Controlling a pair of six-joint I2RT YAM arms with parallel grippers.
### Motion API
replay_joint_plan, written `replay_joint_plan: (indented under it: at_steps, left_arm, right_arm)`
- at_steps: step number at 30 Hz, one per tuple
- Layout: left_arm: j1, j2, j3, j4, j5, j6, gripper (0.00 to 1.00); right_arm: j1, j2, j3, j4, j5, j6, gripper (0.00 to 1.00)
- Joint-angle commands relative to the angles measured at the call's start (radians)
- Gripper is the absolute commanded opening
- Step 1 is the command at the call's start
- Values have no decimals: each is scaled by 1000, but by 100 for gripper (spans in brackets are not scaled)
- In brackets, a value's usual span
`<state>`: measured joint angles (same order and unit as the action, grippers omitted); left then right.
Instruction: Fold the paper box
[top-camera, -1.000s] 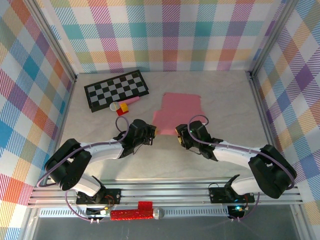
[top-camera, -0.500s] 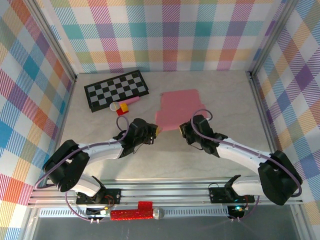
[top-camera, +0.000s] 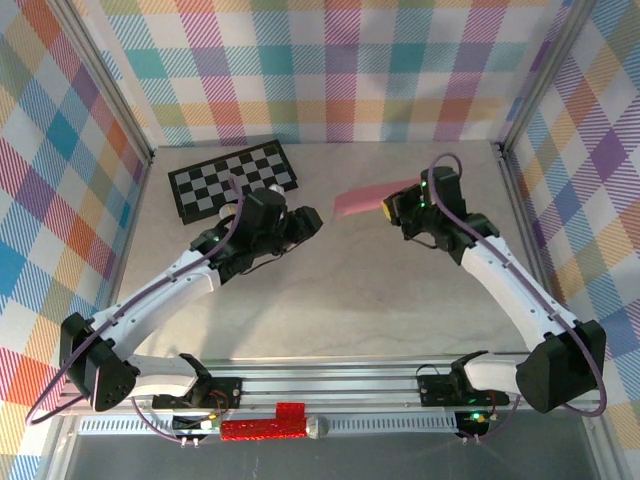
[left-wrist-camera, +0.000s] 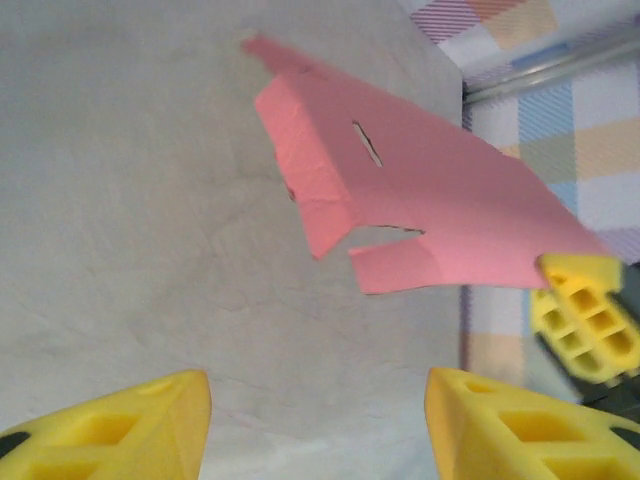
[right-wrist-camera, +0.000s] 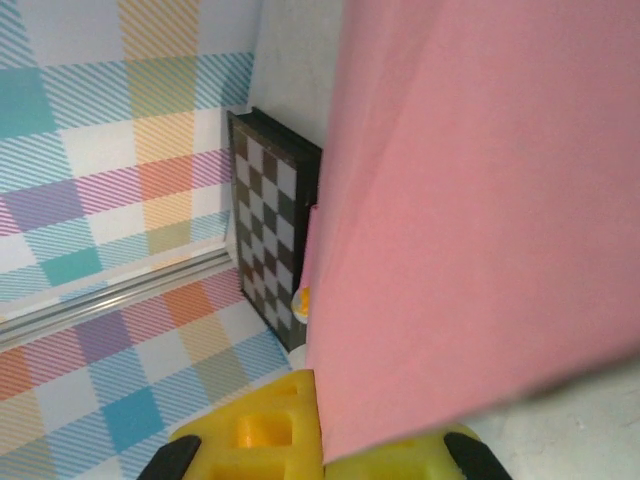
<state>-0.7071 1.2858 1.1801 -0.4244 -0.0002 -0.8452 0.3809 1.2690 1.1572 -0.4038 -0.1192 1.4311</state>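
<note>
Top external, right tool (top-camera: 392, 208) clamping the pink paper box (top-camera: 360, 200) off the surface (top-camera: 350, 300), left tool (top-camera: 308, 220) gaping apart, empty.

Pale marbled table (top-camera: 400, 290), a black-and-white checkerboard (top-camera: 205, 182) flat at its far left corner by the plaid wall (top-camera: 330, 60).

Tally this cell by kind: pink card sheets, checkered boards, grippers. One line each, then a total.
paper box: 1
checkered board: 1
grippers: 2, the left gripper open and the right gripper shut on the sheet's edge
Total: 4
</note>
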Motion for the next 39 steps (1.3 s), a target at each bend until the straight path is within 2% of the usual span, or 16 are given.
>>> replay_joint_plan:
  at_steps: [1, 4, 7, 10, 15, 23, 26, 28, 34, 35, 39]
  left_arm:
    - [-27, 20, 22, -196, -50, 470, 59]
    - [-74, 10, -21, -83, -70, 648, 64]
    - [-149, -8, -85, 90, -194, 781, 74]
    - [-187, 6, -119, 247, -314, 833, 77]
    - [-206, 92, -83, 336, -486, 882, 80]
    - [-206, 193, -15, 390, -553, 917, 80]
    - [-205, 204, -4, 409, -533, 937, 72]
    - [-206, 214, 7, 405, -511, 937, 63]
    - [-206, 208, 26, 376, -435, 936, 8]
    - [-207, 200, 28, 373, -423, 932, 2]
    - [-210, 164, 89, 258, -361, 870, 0]
  right_arm:
    - [-33, 45, 124, -197, -128, -67, 0]
    - [-49, 82, 230, -288, -157, -72, 0]
    - [-56, 111, 310, -353, -175, -54, 0]
    - [-61, 130, 360, -395, -185, -41, 0]
    - [-69, 135, 403, -448, -184, -43, 0]
    - [-80, 129, 405, -461, -216, -22, 0]
    - [-88, 132, 413, -469, -225, -22, 0]
    - [-91, 131, 411, -471, -227, -21, 0]
    - [-102, 134, 403, -438, -235, -14, 0]
    - [-104, 135, 398, -420, -239, -15, 0]
    - [-126, 146, 377, -284, -285, -35, 0]
